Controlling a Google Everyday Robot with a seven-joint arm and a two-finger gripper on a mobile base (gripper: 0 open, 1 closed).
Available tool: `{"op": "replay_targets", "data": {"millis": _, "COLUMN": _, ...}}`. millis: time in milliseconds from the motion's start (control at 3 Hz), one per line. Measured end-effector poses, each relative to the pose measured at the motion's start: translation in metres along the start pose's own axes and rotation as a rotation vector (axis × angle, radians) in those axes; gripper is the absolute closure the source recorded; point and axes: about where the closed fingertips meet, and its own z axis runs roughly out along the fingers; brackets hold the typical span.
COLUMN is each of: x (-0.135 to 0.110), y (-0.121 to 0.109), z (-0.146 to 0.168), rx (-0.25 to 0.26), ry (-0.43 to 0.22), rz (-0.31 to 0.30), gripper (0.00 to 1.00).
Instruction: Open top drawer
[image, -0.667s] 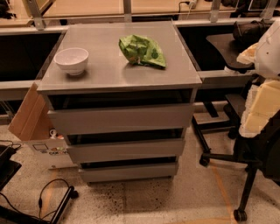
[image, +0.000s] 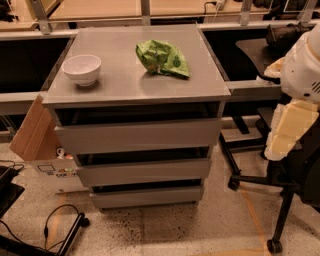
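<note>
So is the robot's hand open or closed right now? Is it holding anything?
Gripper: hanging at the right edge, beside the cabinet, not touching the top drawer; open, holding nothing.

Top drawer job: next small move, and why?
Probably swing the gripper left toward the upper edge of the top drawer. The gripper hangs at the view's right edge, apart from the cabinet; the drawer looks unopened, and its handleless front offers only the dark gap above to hook.
</note>
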Motion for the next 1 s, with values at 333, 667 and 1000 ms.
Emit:
{"op": "replay_targets", "data": {"millis": 333, "x": -0.010, "y": -0.001, "z": 0.053, "rx": 0.074, "ry": 0.026, "rz": -0.085, "gripper": 0.00}}
{"op": "replay_targets", "data": {"millis": 667, "x": -0.017, "y": 0.000, "z": 0.105, "rx": 0.121, "ry": 0.036, "rz": -0.188, "gripper": 0.00}}
{"op": "replay_targets", "data": {"millis": 1000, "x": -0.039, "y": -0.015, "z": 0.184, "rx": 0.155, "ry": -0.029, "rz": -0.292, "gripper": 0.00}}
